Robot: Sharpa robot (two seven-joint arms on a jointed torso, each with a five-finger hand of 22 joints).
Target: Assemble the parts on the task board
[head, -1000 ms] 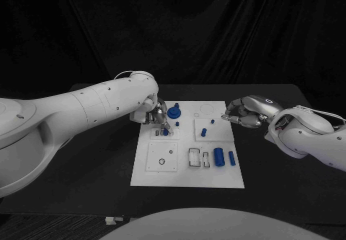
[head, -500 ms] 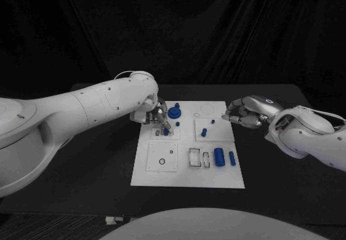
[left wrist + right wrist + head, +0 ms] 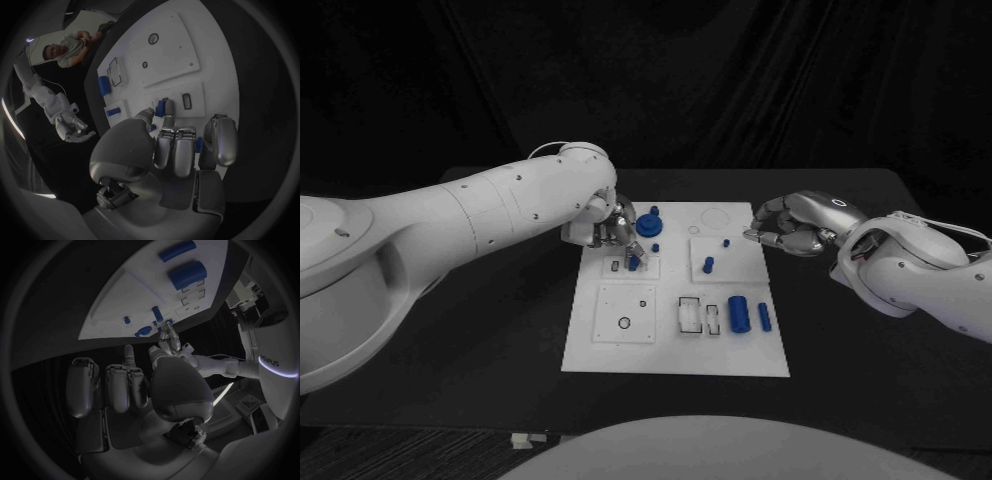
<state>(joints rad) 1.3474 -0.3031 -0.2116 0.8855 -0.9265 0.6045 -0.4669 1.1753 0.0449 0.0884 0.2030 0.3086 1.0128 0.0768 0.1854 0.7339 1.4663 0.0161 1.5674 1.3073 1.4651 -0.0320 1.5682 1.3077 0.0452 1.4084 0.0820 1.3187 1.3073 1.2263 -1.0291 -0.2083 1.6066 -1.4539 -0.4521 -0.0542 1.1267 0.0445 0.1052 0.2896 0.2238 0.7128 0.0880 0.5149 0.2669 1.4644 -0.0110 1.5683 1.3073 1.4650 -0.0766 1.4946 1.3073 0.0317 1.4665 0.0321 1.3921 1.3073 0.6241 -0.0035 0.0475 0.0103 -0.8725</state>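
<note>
Neither robot hand is moving; the left one is holding still at the small blue peg (image 3: 632, 263) standing beside a slot on the upper-left part of the task board (image 3: 632, 355); the peg itself is remaining upright where it was. In the left wrist view the fingers (image 3: 175, 150) are curling down toward the board with the peg (image 3: 162, 107) between the tips of thumb and index finger; whether they are touching or pinching it cannot be told, so the hold is being recorded as undetermined. The right robot hand (image 3: 790, 228) is hovering at the board's right edge, unmoved, fingers curled inward with nothing visible in them. The blue round-headed part (image 3: 649, 224) is sitting just beside the left robot hand; two further pegs, one taller (image 3: 707, 265) and one smaller (image 3: 727, 242), are standing on the upper-right panel; a large blue cylinder (image 3: 737, 311) and a slimmer blue bar (image 3: 763, 316) are lying loose lower right, next to empty rectangular slots (image 3: 689, 315). Judgement: the seating of the peg is probably finishing, and the loose lower pieces are awaiting placement; assembly is well short of complete.
</note>
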